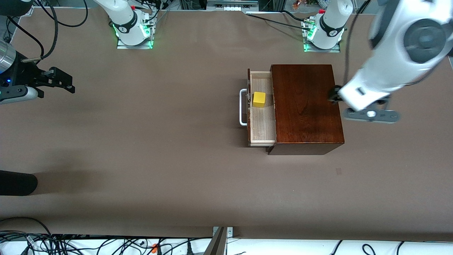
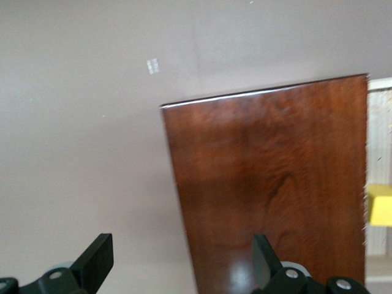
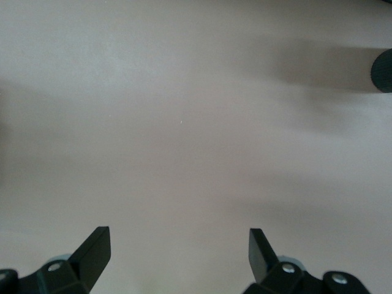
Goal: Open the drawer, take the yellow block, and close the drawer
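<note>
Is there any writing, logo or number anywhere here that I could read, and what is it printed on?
No readable text in any view.
Round dark marks on the two arm bases: too small to read.
The wooden box, drawer, yellow block and table: no lettering.

A big brown table [image 1: 141,159] fills the room; black cables [image 1: 70,244] lie along its near edge; green lights [image 1: 150,33] glow up top.
</note>
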`<state>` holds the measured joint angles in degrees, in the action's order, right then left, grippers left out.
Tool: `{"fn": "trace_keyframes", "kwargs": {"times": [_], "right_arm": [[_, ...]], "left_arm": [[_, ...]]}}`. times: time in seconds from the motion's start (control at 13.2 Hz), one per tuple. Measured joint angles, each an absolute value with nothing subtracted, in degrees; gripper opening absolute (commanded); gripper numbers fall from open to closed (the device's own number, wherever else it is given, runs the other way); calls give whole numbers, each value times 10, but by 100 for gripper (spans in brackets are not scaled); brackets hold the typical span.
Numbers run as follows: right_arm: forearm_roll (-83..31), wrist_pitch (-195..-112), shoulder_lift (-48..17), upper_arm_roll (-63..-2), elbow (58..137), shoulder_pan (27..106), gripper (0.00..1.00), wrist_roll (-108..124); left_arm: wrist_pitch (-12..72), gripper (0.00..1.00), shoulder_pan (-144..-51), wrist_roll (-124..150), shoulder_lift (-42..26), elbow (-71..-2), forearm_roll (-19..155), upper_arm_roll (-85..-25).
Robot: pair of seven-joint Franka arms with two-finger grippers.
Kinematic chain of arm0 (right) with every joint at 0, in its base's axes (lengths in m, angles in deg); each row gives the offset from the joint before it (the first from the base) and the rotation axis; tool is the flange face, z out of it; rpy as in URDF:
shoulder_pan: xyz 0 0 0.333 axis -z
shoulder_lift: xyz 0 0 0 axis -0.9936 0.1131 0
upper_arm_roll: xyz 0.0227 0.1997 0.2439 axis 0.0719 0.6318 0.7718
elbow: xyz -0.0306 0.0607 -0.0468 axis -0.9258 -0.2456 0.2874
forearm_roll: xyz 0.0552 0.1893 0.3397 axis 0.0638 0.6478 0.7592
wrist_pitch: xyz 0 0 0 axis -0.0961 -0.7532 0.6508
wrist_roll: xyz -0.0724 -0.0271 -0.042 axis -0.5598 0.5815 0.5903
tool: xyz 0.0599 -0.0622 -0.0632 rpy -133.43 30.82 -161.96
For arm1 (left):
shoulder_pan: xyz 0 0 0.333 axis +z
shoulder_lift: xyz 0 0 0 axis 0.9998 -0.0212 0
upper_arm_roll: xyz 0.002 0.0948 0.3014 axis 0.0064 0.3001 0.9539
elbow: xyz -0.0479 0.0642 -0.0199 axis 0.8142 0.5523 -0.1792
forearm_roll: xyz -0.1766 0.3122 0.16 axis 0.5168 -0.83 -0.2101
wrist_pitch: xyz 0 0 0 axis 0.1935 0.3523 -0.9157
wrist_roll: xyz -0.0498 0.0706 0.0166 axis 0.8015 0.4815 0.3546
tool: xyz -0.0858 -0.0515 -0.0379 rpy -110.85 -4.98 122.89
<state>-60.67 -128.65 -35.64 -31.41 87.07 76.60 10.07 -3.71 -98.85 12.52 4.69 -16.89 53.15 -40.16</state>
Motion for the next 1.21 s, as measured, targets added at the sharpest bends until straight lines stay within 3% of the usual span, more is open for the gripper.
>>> {"fn": "trace_keyframes", "kwargs": {"times": [0.3, 0.53, 0.76, 0.99, 1.21], "right_arm": [[-607, -1287, -356, -312, 871, 765, 100, 101], [-583, -1282, -349, -304, 871, 757, 100, 103], [-499, -1259, -344, -298, 870, 749, 100, 160], [-474, -1227, -347, -255, 860, 747, 100, 229], [-473, -1225, -347, -171, 846, 744, 100, 237]], "left_arm": [[-19, 100, -918, 31, 67, -182, 587, -393], [58, 100, -907, 27, 126, -266, 588, -391], [76, 100, -904, 61, 163, -317, 588, -391], [79, 100, -904, 69, 167, -326, 588, -391], [80, 100, -904, 69, 167, -327, 588, -395]]}}
